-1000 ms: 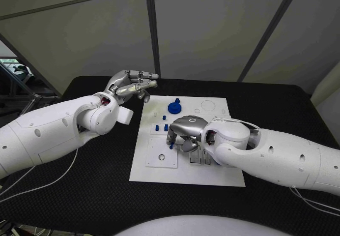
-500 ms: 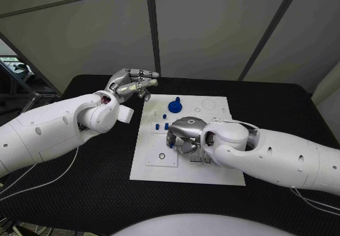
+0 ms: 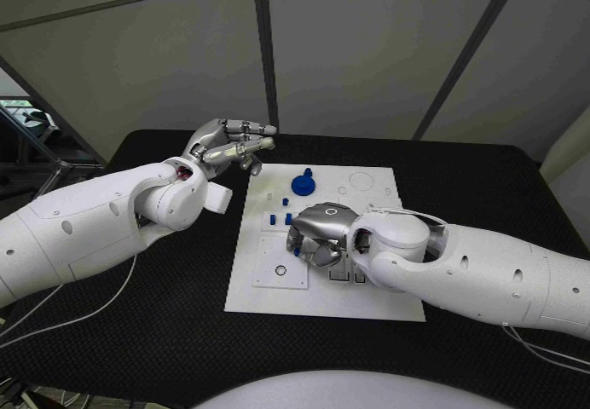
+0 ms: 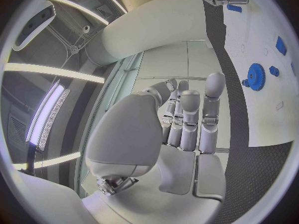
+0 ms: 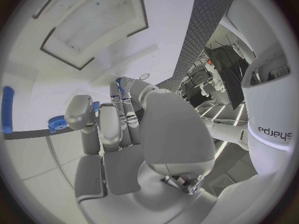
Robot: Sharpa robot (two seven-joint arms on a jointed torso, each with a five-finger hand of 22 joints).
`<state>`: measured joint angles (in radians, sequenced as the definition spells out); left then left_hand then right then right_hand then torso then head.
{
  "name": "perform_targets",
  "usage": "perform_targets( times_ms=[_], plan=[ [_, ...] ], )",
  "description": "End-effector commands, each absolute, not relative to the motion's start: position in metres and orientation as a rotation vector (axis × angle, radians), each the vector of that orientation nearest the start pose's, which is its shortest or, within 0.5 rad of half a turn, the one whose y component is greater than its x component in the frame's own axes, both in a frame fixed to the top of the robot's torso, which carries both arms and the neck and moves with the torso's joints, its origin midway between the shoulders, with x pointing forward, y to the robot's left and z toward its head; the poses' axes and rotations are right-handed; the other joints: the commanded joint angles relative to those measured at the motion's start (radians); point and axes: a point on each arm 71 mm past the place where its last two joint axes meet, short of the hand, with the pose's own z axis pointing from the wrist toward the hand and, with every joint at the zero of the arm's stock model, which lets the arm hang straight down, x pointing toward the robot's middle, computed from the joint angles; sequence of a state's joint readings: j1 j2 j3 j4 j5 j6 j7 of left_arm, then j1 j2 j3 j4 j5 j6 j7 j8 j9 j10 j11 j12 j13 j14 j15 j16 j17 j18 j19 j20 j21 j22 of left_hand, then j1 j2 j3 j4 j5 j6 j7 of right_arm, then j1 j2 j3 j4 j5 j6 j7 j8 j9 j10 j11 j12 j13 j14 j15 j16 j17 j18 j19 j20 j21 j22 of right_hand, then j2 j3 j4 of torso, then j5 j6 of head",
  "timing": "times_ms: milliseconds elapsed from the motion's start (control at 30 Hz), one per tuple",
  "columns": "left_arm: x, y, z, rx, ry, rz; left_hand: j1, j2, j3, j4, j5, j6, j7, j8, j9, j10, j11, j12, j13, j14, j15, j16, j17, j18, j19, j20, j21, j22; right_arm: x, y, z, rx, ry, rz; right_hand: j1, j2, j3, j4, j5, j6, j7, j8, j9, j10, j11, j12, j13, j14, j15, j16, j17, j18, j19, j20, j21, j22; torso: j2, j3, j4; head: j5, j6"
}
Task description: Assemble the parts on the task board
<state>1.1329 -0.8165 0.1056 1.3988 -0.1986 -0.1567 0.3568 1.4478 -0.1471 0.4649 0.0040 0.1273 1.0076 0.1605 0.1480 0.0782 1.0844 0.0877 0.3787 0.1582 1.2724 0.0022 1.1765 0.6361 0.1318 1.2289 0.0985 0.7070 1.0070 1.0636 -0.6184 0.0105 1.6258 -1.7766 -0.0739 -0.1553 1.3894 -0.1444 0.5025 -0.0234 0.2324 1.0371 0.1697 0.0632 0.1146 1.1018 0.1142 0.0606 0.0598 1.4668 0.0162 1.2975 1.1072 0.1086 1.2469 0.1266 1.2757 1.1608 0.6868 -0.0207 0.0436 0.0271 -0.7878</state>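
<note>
The white task board (image 3: 326, 298) lies in the middle of the black table. A blue gear (image 3: 303, 182) (image 4: 256, 76) (image 5: 57, 123) stands near its far edge, and two short blue pegs (image 3: 270, 220) stand at its left side. My right hand (image 3: 320, 234) (image 5: 118, 129) hovers low over the board's middle with its fingers curled down. It is opening around a small blue part (image 3: 294, 244) (image 5: 118, 81) at its fingertips. My left hand (image 3: 228, 145) (image 4: 187, 119) is raised off the board's far left corner, fingers loosely spread, holding nothing.
A rectangular inset plate (image 3: 280, 264) with a small hole sits on the board's near left. Round outlines (image 3: 361, 181) mark the far right corner. Black table (image 3: 147, 341) surrounds the board on all sides.
My right hand has edged slightly left over the board while the blue part has stayed in place. My left hand has stayed raised in almost the same place.
</note>
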Motion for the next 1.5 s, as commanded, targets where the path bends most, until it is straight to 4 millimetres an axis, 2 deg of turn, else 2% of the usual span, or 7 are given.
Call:
perform_targets(
  times_ms=[33, 533, 700, 800, 967, 1200, 1500],
  plan=[
    [0.514, 0.224, -0.165, -0.936, 1.441, -1.606, -0.002, 0.006, -0.002, -0.004, -0.002, 0.000, 0.002, 0.002, -0.001, -0.005, -0.001, 0.005, 0.002, -0.005, 0.003, -0.001, 0.001, 0.037, -0.004, 0.003, 0.000, 0.001, 0.418, -0.059, -0.220, -0.617, 1.728, 0.781, -0.006, -0.004, -0.005, -0.001, 0.006, -0.008, 0.000, -0.001, -0.002, -0.011, -0.002, 0.003, 0.002, 0.023, 0.007, -0.005, -0.004, -0.003, -0.009, 0.001, -0.009, -0.006, 0.000, 0.0003, 0.0001, 0.001, 0.002],
    [0.515, 0.227, -0.166, -0.939, 1.446, -1.602, -0.003, 0.006, -0.003, -0.004, -0.002, 0.000, 0.002, 0.002, -0.002, -0.006, -0.001, 0.005, 0.002, -0.006, 0.003, -0.002, 0.000, 0.037, -0.004, 0.003, 0.000, 0.001, 0.406, -0.083, -0.207, -0.561, 1.651, 0.815, -0.010, -0.014, -0.012, -0.003, 0.022, -0.013, -0.004, 0.000, -0.006, -0.036, -0.001, 0.007, 0.003, 0.017, 0.008, -0.017, -0.028, 0.003, -0.028, 0.003, -0.030, -0.032, -0.001, 0.0016, -0.0031, 0.000, 0.012],
    [0.515, 0.228, -0.167, -0.940, 1.448, -1.599, -0.003, 0.006, -0.003, -0.004, -0.002, 0.000, 0.002, 0.002, -0.002, -0.006, -0.001, 0.005, 0.002, -0.006, 0.003, -0.002, 0.000, 0.037, -0.004, 0.003, 0.000, 0.001, 0.406, -0.097, -0.193, -0.478, 1.617, 0.821, -0.010, -0.020, -0.023, -0.005, 0.023, -0.029, 0.004, -0.002, -0.012, -0.067, 0.004, 0.010, 0.003, 0.009, 0.012, -0.032, -0.052, 0.007, -0.040, 0.005, -0.045, -0.049, 0.001, 0.0021, -0.0021, -0.008, 0.019],
    [0.515, 0.229, -0.167, -0.941, 1.450, -1.598, -0.003, 0.006, -0.003, -0.004, -0.001, -0.001, 0.003, 0.002, -0.002, -0.009, -0.001, 0.006, 0.002, -0.005, 0.003, 0.000, 0.002, 0.037, -0.004, 0.003, -0.001, 0.001, 0.409, -0.105, -0.183, -0.420, 1.590, 0.831, -0.012, -0.026, -0.045, -0.004, -0.004, -0.070, 0.001, -0.002, -0.023, -0.096, 0.005, 0.015, 0.005, 0.005, 0.014, -0.043, -0.070, 0.010, -0.048, 0.008, -0.058, -0.063, 0.001, 0.0035, -0.0031, -0.013, 0.026],
    [0.514, 0.229, -0.168, -0.943, 1.453, -1.598, -0.003, 0.006, -0.003, -0.004, -0.001, -0.001, 0.003, 0.002, -0.002, -0.009, -0.001, 0.006, 0.002, -0.005, 0.003, 0.000, 0.002, 0.037, -0.004, 0.003, -0.001, 0.001, 0.418, -0.125, -0.168, -0.347, 1.582, 0.800, -0.004, -0.021, -0.058, -0.004, -0.009, -0.088, -0.006, -0.001, -0.029, -0.093, 0.003, 0.033, 0.007, 0.004, 0.012, -0.047, -0.079, 0.010, -0.046, 0.007, -0.063, -0.067, -0.001, 0.0006, -0.0010, -0.031, 0.037],
    [0.514, 0.230, -0.169, -0.943, 1.456, -1.597, -0.003, 0.006, -0.003, -0.004, -0.001, -0.001, 0.003, 0.002, -0.002, -0.009, -0.001, 0.006, 0.002, -0.005, 0.003, 0.000, 0.002, 0.037, -0.004, 0.003, -0.001, 0.001, 0.429, -0.159, -0.165, -0.339, 1.654, 0.655, -0.011, -0.025, -0.074, 0.004, -0.013, -0.080, -0.012, 0.003, -0.030, -0.075, -0.003, 0.056, 0.006, 0.008, 0.008, -0.041, -0.074, 0.008, -0.037, 0.004, -0.060, -0.062, 0.001, 0.0002, -0.0040, -0.039, 0.045],
    [0.513, 0.228, -0.170, -0.942, 1.459, -1.601, -0.003, 0.006, -0.003, -0.004, -0.001, -0.001, 0.003, 0.002, -0.002, -0.009, -0.001, 0.006, 0.002, -0.005, 0.003, 0.000, 0.002, 0.037, -0.004, 0.003, -0.001, 0.001, 0.435, -0.184, -0.170, -0.370, 1.736, 0.492, -0.013, -0.041, -0.145, 0.038, -0.034, -0.085, -0.030, 0.000, -0.034, -0.106, -0.003, 0.072, 0.005, 0.004, 0.008, -0.054, -0.100, 0.013, -0.051, 0.004, -0.090, -0.093, 0.000, -0.0005, 0.0005, -0.052, 0.048]
  ],
)
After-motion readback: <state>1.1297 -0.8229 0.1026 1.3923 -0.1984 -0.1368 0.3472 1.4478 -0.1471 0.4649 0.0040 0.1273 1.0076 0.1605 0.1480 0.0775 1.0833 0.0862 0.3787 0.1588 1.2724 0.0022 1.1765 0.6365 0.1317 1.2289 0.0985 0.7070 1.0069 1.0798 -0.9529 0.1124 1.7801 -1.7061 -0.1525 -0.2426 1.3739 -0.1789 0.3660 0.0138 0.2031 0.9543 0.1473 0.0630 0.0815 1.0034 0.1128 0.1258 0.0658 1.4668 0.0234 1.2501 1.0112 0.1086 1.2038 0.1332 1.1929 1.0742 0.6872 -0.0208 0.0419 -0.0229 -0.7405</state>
